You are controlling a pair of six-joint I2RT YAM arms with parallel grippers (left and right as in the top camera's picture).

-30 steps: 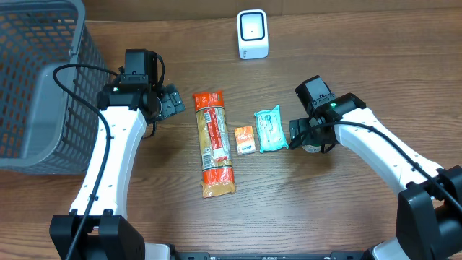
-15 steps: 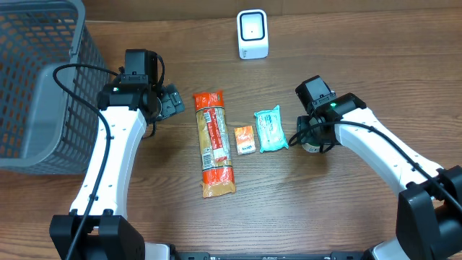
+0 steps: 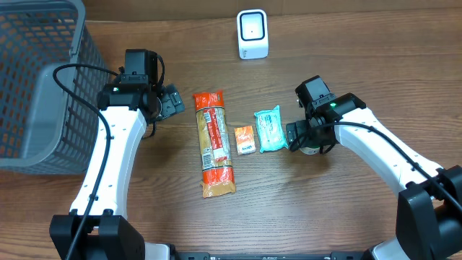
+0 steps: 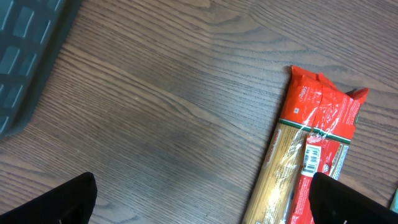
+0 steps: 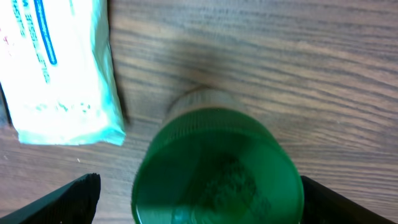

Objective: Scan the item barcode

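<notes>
— Green lid (image 5: 217, 168) fills the lower middle of the right wrist view. Where does the jar stand?

— The jar (image 3: 312, 149) stands upright on the wooden table (image 3: 346, 65), at the right side, directly under the right gripper (image 5: 204, 198). From overhead the arm hides most of it.

— Does the gripper hold it?

— No. Its jaws are spread wide, with one finger at each side of the lid. The finger on the side of the wipes packet is clearly apart from the lid. The other finger is very near the rim, and I cannot tell if it touches.

— What lies beside the jar?

— Just beside it lies a pale blue-green wipes packet (image 3: 271, 128), flat on the wood. Next comes a small orange packet (image 3: 245, 139), and after it a long pasta packet (image 3: 214, 143) with red ends. In the left wrist view a barcode (image 4: 317, 158) on the pasta packet faces up.

— And the scanner?

— The white scanner (image 3: 252, 34) stands at the far edge of the table, well apart from the jar.

— The other arm?

— The left gripper (image 4: 205, 199) hangs over bare wood near the upper end of the pasta packet. Its jaws are wide apart with nothing between them. A grey basket (image 3: 36, 72) is at the far left.
</notes>
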